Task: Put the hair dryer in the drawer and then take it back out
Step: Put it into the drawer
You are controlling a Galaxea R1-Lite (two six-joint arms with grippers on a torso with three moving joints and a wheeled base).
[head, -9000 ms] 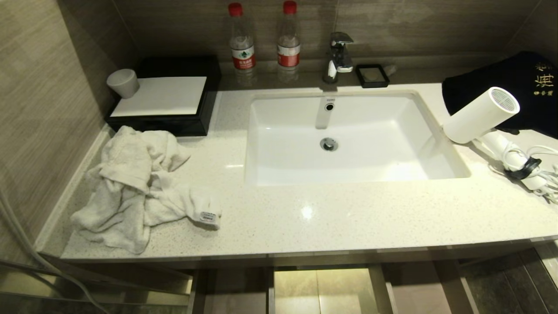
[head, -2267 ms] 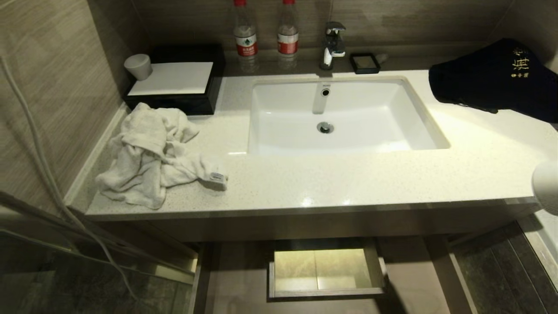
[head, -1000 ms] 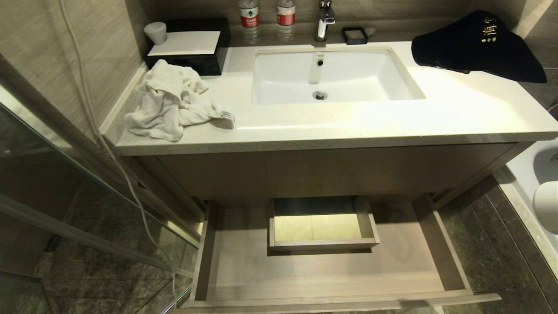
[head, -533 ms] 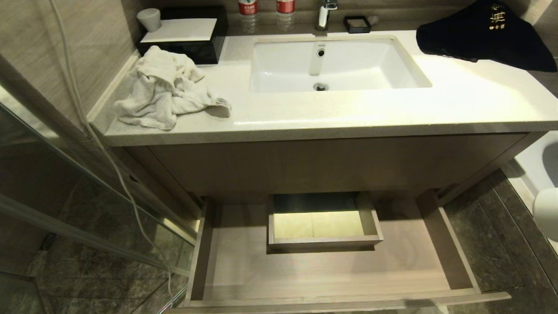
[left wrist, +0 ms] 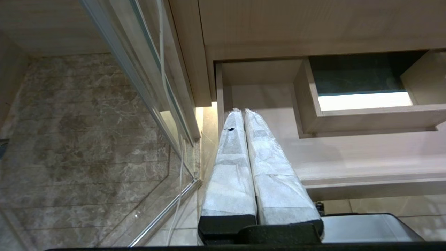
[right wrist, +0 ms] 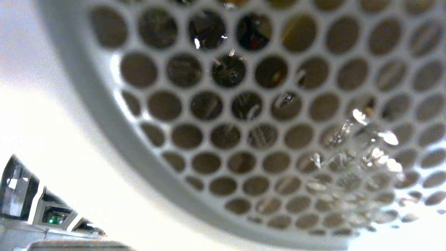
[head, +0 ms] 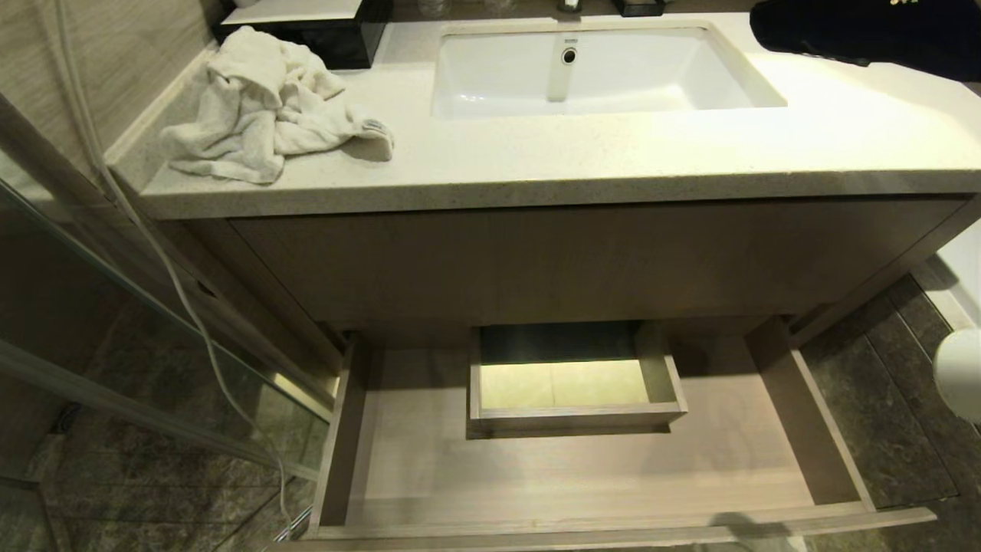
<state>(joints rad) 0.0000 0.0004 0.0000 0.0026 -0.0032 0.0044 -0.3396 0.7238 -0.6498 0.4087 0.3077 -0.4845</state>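
Note:
The drawer stands pulled out below the vanity, wide and shallow, its wood floor bare around a boxed cut-out at the back. A white rounded piece of the hair dryer hangs in the air at the head view's right edge, beyond the drawer's right side. The dryer's mesh grille fills the right wrist view and hides the right gripper, which carries it. My left gripper is shut on nothing and parked low by the drawer's front left corner.
The countertop carries a crumpled white towel at left, a white sink and a black cloth at right. A tall wood panel sits above the drawer. A glass door and a white cable stand left.
The whole head view has shifted: the counter slid up the frame and the open drawer came nearer. The dryer, earlier lying on the counter's right, is now held in the air by my right gripper.

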